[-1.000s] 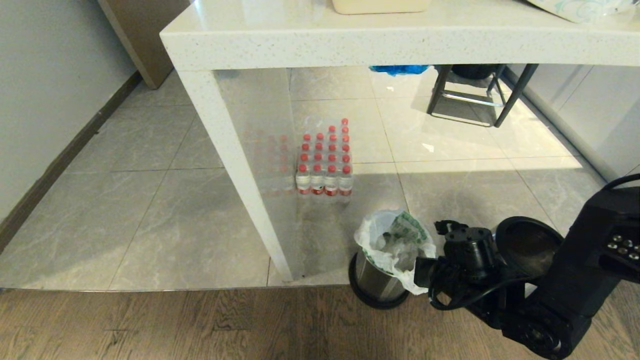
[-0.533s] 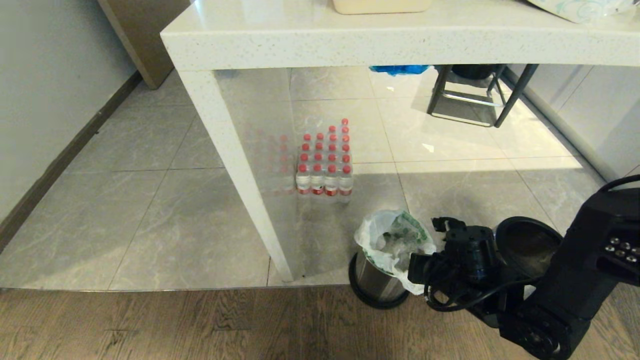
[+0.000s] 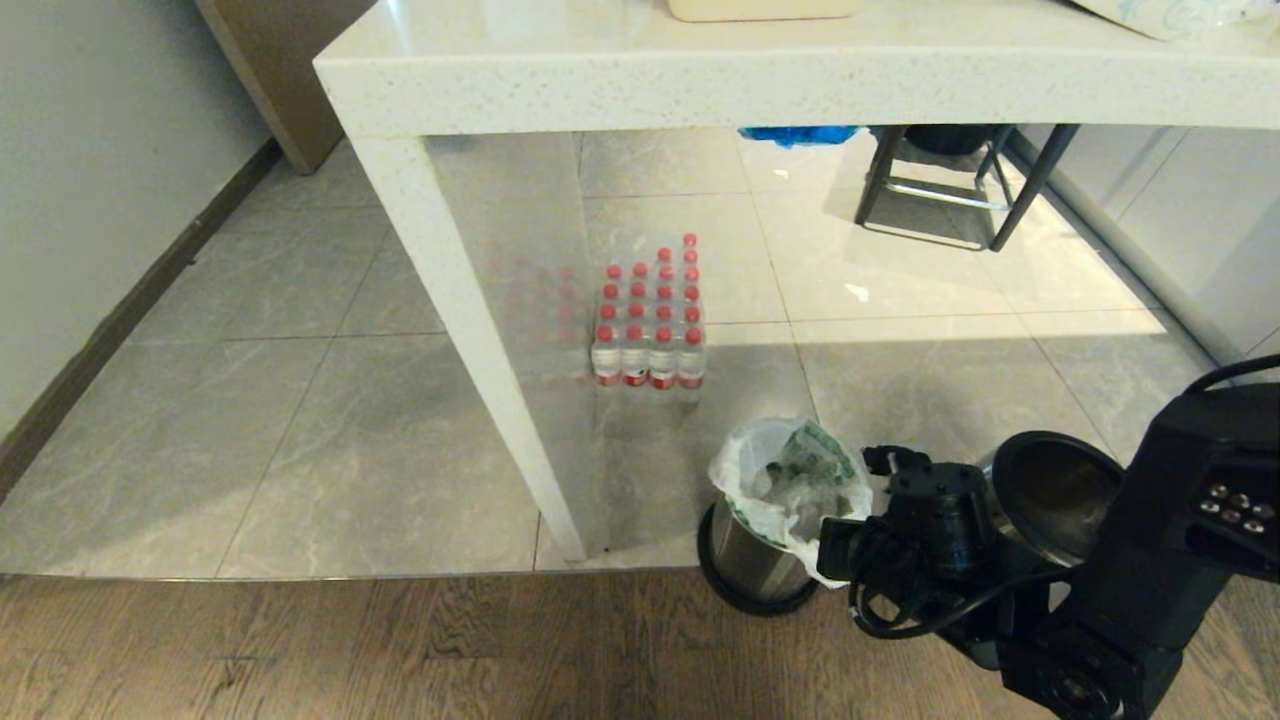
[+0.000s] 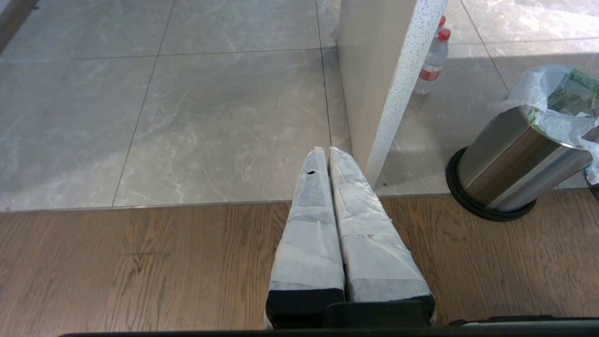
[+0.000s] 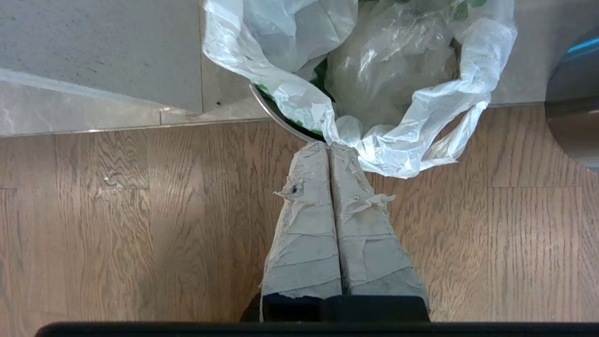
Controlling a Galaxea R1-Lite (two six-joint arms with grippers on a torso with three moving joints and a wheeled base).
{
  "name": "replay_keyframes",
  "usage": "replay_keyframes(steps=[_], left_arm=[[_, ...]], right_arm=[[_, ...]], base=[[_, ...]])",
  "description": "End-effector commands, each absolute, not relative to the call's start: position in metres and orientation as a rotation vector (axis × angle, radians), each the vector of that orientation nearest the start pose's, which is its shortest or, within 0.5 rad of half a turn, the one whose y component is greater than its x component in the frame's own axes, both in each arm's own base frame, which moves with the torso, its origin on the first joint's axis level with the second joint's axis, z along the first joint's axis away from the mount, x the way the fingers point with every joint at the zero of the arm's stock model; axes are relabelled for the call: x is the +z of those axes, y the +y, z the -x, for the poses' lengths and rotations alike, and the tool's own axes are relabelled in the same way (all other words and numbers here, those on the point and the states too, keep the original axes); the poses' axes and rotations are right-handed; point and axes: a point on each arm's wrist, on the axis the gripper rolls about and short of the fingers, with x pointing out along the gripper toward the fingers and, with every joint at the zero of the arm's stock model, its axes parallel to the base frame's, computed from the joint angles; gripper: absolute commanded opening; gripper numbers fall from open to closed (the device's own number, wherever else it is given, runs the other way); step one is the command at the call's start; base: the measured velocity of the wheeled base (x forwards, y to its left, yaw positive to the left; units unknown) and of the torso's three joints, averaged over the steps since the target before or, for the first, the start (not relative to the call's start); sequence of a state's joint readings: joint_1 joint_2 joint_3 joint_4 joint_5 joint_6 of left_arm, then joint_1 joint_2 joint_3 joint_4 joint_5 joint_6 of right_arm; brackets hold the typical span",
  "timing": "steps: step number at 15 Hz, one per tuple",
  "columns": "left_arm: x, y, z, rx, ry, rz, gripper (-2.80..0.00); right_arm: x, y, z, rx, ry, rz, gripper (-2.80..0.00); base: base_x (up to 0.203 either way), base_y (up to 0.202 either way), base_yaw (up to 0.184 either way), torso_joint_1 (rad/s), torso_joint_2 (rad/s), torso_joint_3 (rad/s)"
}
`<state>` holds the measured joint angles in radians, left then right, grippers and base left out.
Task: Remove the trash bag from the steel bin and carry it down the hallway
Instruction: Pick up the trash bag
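The trash bag (image 3: 790, 490), thin white plastic with green print, lines the steel bin (image 3: 745, 565) on the floor beside the white table leg. In the right wrist view my right gripper (image 5: 329, 146) is shut just outside the bin's rim (image 5: 276, 119). A gathered fold of the trash bag (image 5: 388, 70) runs into its taped fingertips, and the bag still sits in the bin. My left gripper (image 4: 325, 150) hangs shut and empty over the wood floor, left of the steel bin (image 4: 510, 164) and its trash bag (image 4: 557, 107). The hallway is out of view.
A second open steel bin (image 3: 1050, 495) stands just behind my right arm. The white table (image 3: 700, 80) has its leg (image 3: 470, 340) left of the bin, with a pack of red-capped water bottles (image 3: 650, 320) underneath. A stool (image 3: 940, 190) and a blue bag (image 3: 797, 135) lie farther back.
My right wrist has shifted slightly left toward the bin's near rim. The trash bag stays in the bin. The left arm has not moved.
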<state>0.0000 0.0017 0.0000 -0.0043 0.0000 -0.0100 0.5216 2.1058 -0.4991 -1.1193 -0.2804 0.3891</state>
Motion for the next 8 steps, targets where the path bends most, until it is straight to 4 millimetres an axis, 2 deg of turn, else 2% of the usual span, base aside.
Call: replay_keyframes(steps=[1,8], left_arm=[[0.0760,0.0000,0.0227,0.000,-0.003,0.011,-2.80],[0.0760,0.0000,0.0227,0.000,-0.003,0.011,-2.80]], right_arm=[[0.0306,0.1527,-0.2717,0.152,0.493,-0.187,-2.80],[0.0237,0.1605,-0.2701,0.174,0.458,-0.154,-2.80]], base=[[0.000,0.000,0.000,-0.005,0.00,-0.140],[0.000,0.000,0.000,0.000,0.00,-0.188]])
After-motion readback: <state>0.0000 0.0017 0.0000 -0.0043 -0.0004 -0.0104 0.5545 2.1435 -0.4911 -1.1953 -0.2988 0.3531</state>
